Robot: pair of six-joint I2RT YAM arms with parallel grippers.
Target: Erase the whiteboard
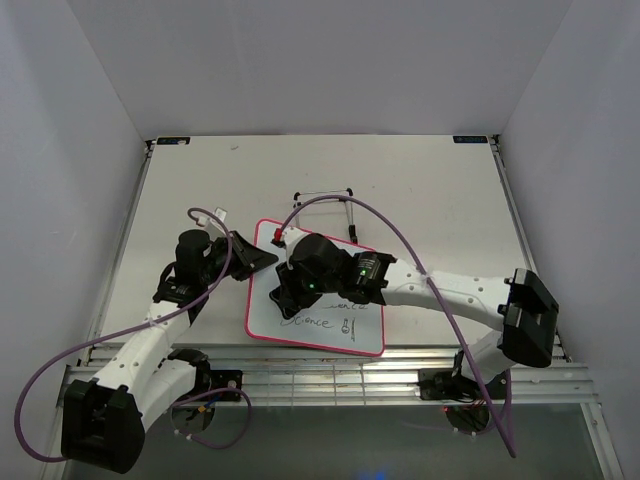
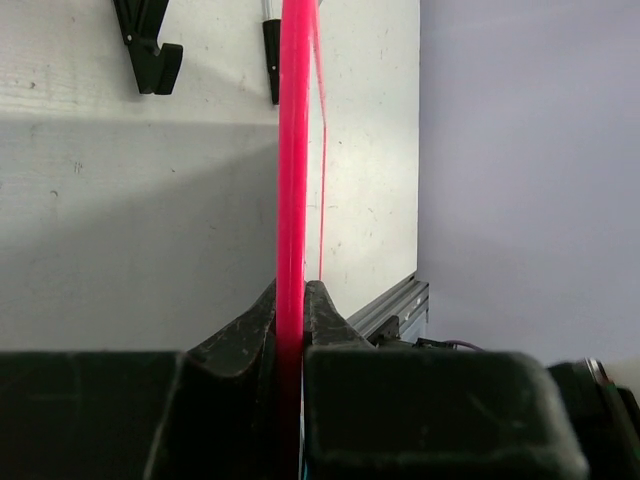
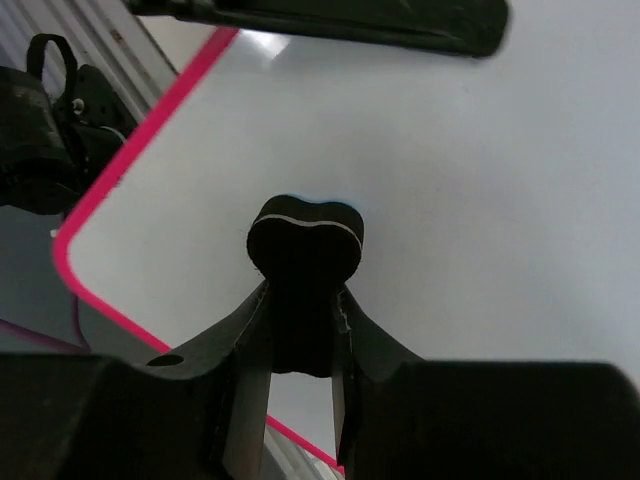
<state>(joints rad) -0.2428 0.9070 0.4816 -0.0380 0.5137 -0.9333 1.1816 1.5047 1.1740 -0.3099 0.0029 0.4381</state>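
Observation:
The whiteboard (image 1: 265,318), white with a pink-red frame, is held up tilted over the table in the middle. Black handwriting (image 1: 320,322) shows near its front edge. My left gripper (image 1: 258,256) is shut on the board's left frame edge, which shows in the left wrist view as a pink strip (image 2: 294,180) between the fingers. My right gripper (image 1: 288,290) is over the board's left part and is shut on a small black bone-shaped eraser (image 3: 305,238), whose end presses on the white surface (image 3: 480,190).
A thin wire easel stand (image 1: 325,196) lies behind the board; its black feet (image 2: 150,50) show in the left wrist view. Purple cables loop over both arms. A metal rail (image 1: 330,372) runs along the table's near edge. White walls enclose the table.

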